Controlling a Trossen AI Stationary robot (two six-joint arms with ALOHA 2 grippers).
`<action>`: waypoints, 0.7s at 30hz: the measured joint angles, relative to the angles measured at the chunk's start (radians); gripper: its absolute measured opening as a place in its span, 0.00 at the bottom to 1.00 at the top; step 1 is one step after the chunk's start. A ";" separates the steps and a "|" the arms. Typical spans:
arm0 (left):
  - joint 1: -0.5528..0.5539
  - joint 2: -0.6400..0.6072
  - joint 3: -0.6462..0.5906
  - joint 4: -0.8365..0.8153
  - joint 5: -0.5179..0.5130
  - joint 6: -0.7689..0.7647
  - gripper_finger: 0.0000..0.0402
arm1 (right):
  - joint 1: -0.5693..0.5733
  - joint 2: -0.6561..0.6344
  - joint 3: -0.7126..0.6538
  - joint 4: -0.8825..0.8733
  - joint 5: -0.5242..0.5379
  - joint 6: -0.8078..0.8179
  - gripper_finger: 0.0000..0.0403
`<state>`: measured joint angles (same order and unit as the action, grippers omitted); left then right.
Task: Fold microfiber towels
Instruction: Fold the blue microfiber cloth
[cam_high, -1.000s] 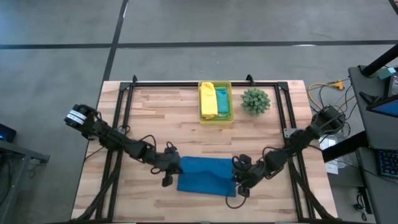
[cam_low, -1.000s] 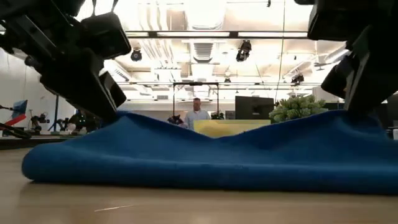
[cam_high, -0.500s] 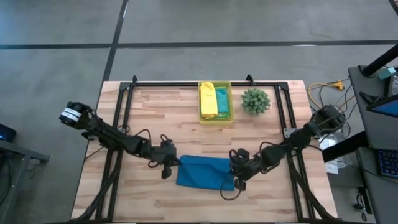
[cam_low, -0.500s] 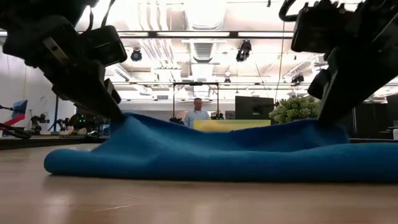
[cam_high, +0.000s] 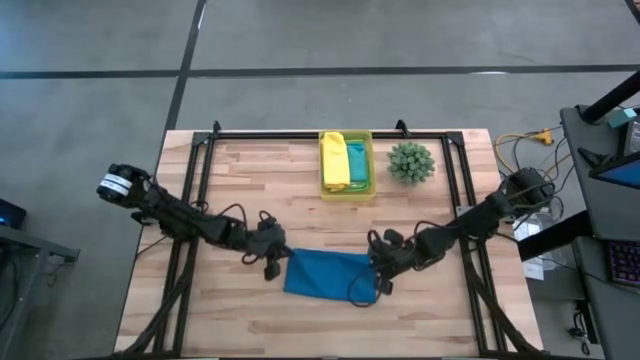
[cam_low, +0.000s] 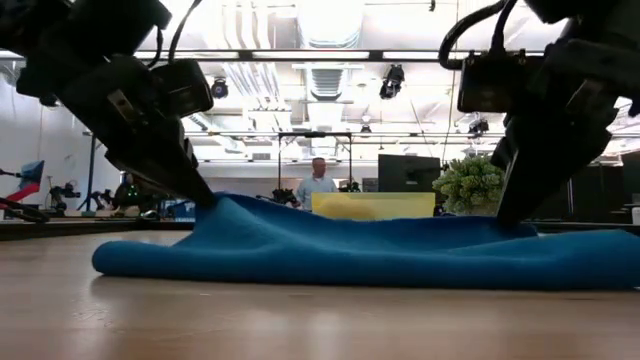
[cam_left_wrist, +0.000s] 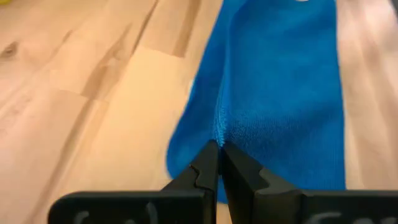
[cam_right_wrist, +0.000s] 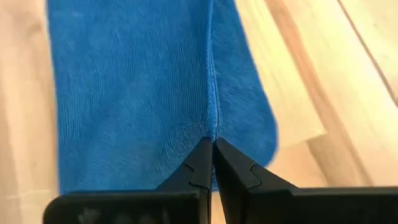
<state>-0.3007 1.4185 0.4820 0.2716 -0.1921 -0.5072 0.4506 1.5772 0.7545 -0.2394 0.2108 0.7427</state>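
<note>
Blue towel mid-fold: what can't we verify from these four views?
- Blue towel: layer count unclear; the low view shows only one edge-on side.
- Left gripper and right gripper, both shut on the towel's edge: how much cloth they pinch is hidden by the fingers.
- Bin: yellow and teal towels visible; anything beneath is hidden.

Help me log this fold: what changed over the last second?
Both grippers, left and right, stayed shut on the blue towel and carried its pinched edge toward the table's far side, so the towel's outline shrank. The bin, with the yellow towel and the teal towel, and the plant stayed put.
</note>
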 joint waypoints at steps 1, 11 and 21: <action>0.005 0.000 0.000 -0.003 0.000 0.001 0.00 | -0.004 0.000 -0.003 -0.003 0.000 -0.002 0.02; 0.020 0.000 0.002 -0.078 0.001 0.027 0.00 | -0.045 0.000 -0.013 -0.003 0.002 -0.047 0.04; 0.032 0.000 0.002 -0.141 -0.002 0.069 0.16 | -0.097 -0.004 -0.015 -0.012 0.048 -0.045 0.22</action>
<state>-0.2687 1.4189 0.4836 0.1310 -0.1942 -0.4377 0.3531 1.5736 0.7397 -0.2512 0.2592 0.6981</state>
